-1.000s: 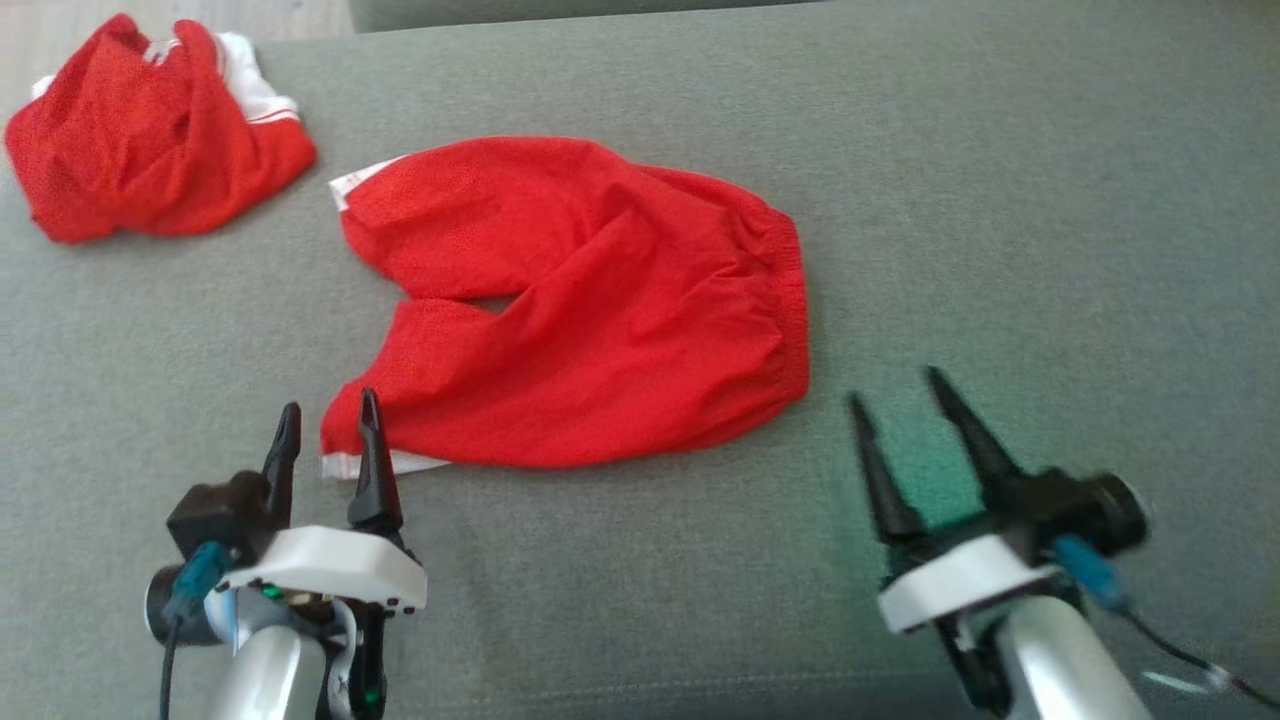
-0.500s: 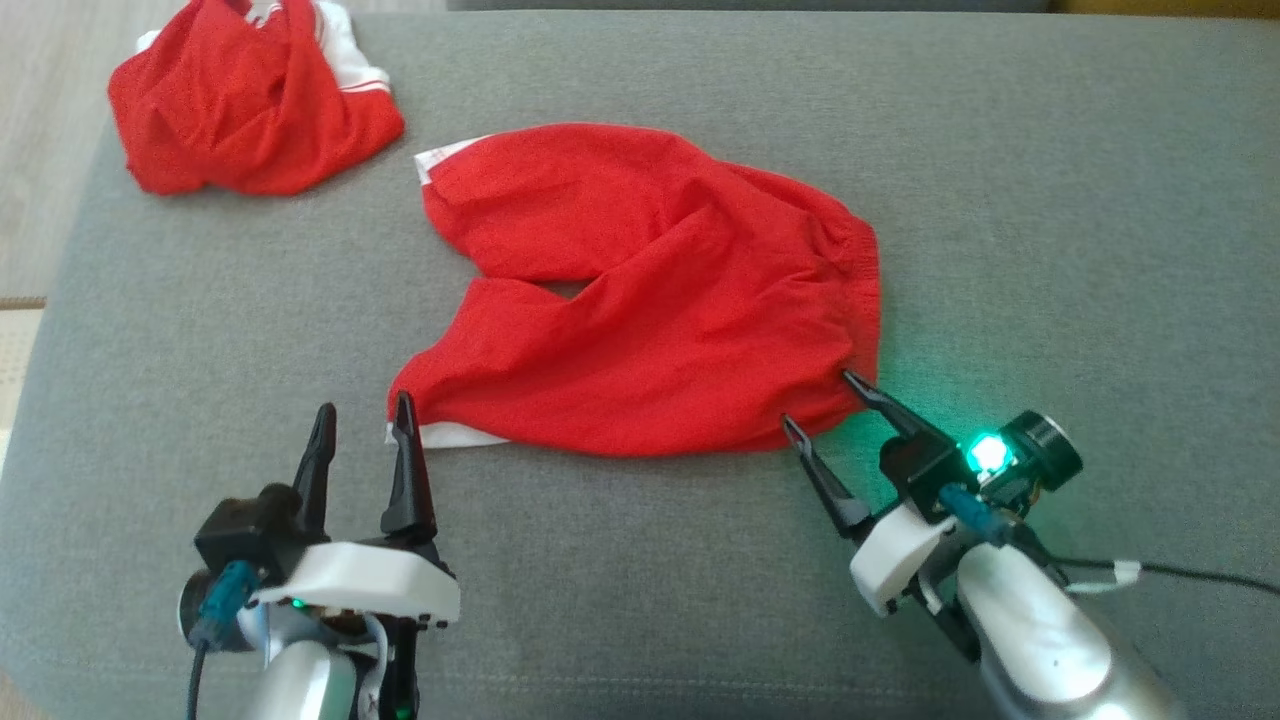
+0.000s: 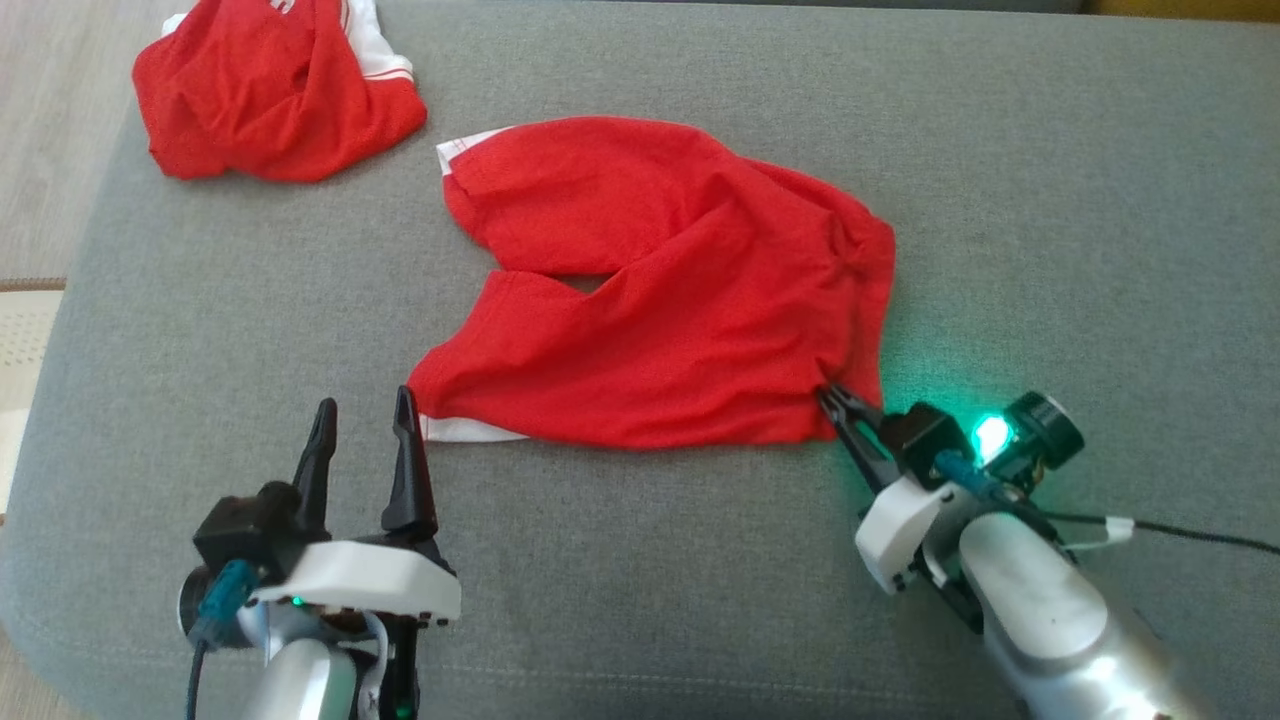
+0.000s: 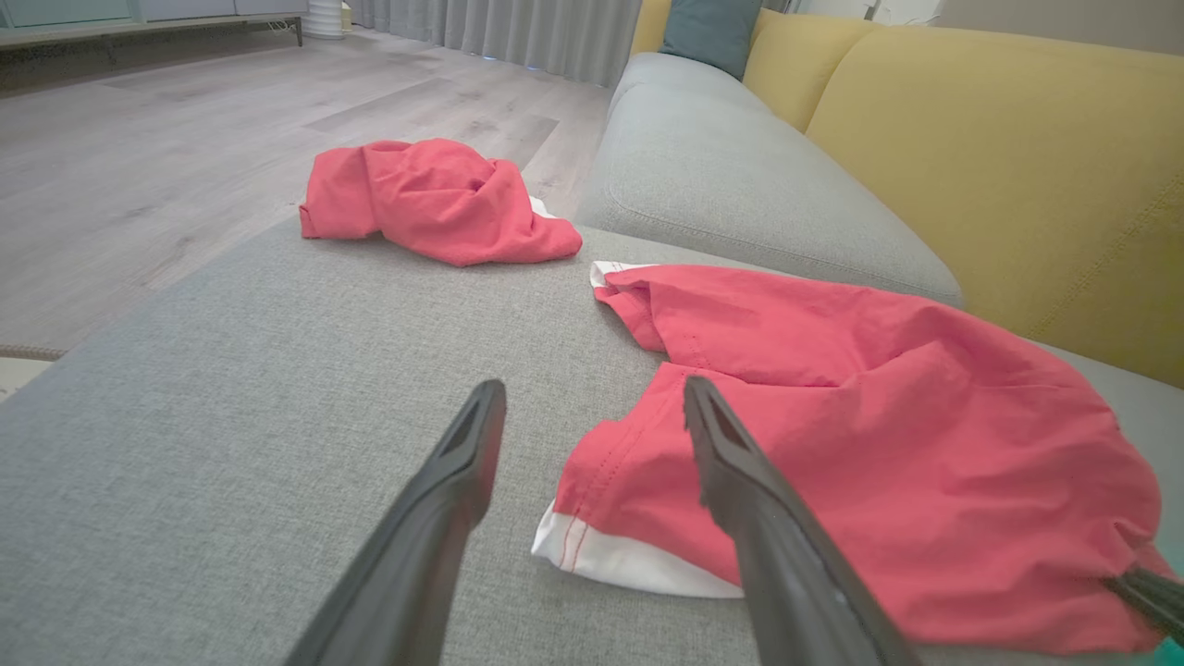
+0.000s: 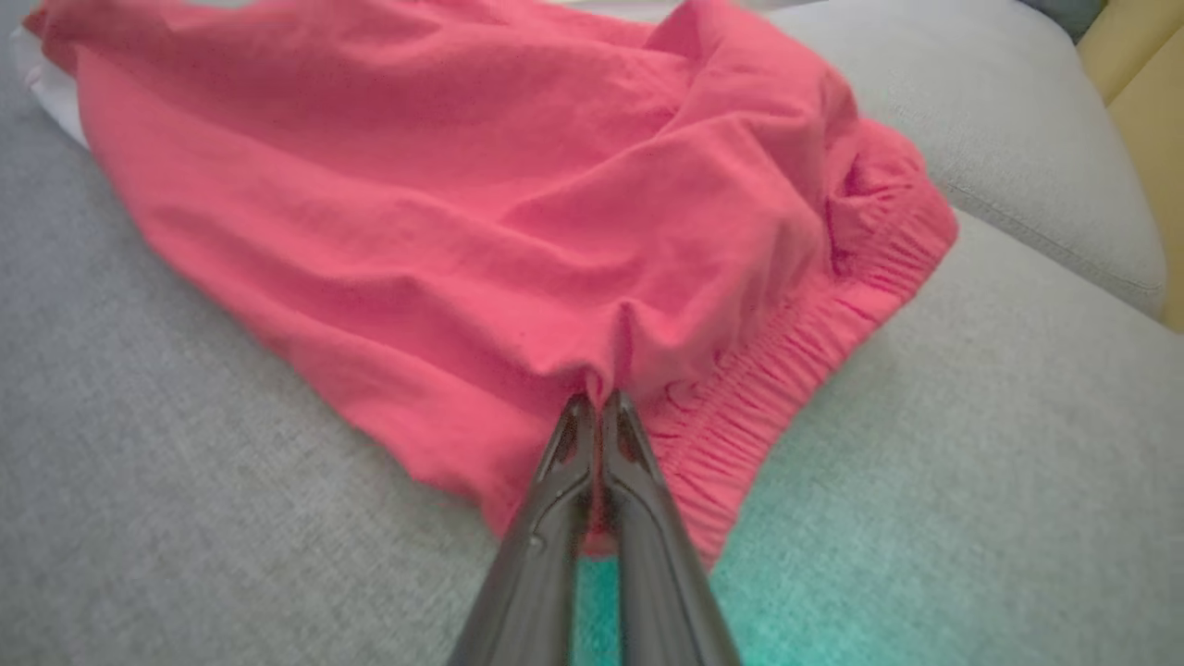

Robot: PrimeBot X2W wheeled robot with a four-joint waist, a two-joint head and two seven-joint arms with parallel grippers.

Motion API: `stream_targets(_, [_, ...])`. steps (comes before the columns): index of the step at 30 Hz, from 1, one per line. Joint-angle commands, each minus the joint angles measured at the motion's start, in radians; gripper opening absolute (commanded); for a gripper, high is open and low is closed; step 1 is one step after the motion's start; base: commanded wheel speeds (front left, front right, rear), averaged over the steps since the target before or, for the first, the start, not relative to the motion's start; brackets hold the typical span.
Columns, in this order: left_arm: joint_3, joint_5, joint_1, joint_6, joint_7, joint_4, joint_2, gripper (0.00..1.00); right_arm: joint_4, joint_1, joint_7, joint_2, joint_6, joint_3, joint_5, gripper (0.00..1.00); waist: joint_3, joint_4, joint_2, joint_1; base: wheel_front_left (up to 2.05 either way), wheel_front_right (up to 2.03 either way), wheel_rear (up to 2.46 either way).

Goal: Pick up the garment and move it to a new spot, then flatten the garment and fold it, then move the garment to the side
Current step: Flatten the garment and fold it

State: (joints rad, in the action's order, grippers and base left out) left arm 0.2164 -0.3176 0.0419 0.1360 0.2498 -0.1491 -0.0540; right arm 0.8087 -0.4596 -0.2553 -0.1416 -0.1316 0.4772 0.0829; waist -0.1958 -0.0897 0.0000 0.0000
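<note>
At 7 o'clock in the head view, nearest the robot, the left claw (image 3: 364, 400) hangs over the grey cushion (image 3: 1050, 200) with its fingers spread and nothing between them. Its right fingertip is just beside the white hem on the near leg of the shorts (image 3: 680, 300); whether it touches cannot be told.

At 4 o'clock the right claw (image 3: 830, 397) is pinched tight on the shorts. It bites a fold of red cloth at the near corner of the elastic waistband, and the fabric puckers toward its tips. A green light (image 3: 988, 437) glows on that wrist and tints the cushion beside it.

The shorts lie at the centre of the cushion, mostly flat but wrinkled. Their waistband is toward 3 o'clock and both legs run toward 9 o'clock, splayed apart at the crotch.

Farther off, at 11 o'clock, a crumpled red-and-white heap (image 3: 270, 100) sits at the cushion's far left corner, apart from the shorts. Wood floor (image 3: 50, 120) shows past it at 10 o'clock. A yellow backrest (image 4: 999, 148) rises at 2 o'clock in the left wrist view.
</note>
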Motion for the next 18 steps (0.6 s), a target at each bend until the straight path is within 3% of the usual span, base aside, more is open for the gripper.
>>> stream_targets(1, [-0.033, 0.012, 0.010, -0.004, 0.012, 0.037, 0.001, 1.00, -0.038, -0.030, -0.006, -0.002, 0.001, 0.012, -0.012, 0.00, 0.000, 0.001, 0.0000, 0.0000, 0.00, 0.00, 0.00])
stream_targets(10, [-0.036, 0.016, 0.009, -0.004, 0.012, 0.041, 0.003, 1.00, -0.154, -0.012, -0.006, 0.000, 0.001, -0.033, -0.121, 0.00, -0.001, -0.003, 0.0000, 0.0000, 0.00, 0.00, 0.00])
stream_targets(18, [-0.033, 0.010, 0.024, -0.002, 0.012, 0.056, 0.004, 1.00, -0.153, -0.108, 0.060, 0.022, 0.001, -0.057, -0.192, 0.00, -0.025, -0.036, 0.0000, 0.0000, 0.00, 0.00, 0.00])
